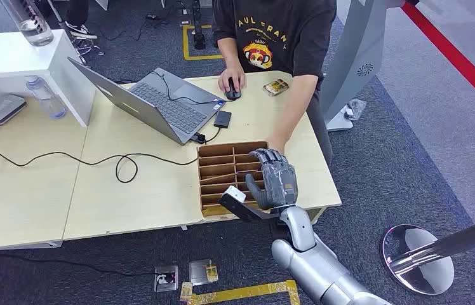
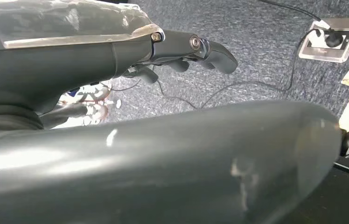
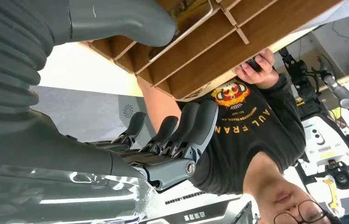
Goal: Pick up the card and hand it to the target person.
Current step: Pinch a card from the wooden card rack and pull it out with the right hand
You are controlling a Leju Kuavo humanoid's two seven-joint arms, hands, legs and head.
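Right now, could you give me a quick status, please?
Right hand open above the cardboard organizer. Left hand hangs empty over floor. Card visible beside the mouse. Person's arm beside the organizer.

Even, bright overhead light falls on the pale wooden table; shadows beneath the open grey laptop stay soft and short. Sharp glare marks the polished chrome stanchion base. In the left wrist view the near dark-grey thumb is blurred and streaked with highlights, possibly window reflections. The right wrist view's glossy clear wrist cover mirrors bright patches.
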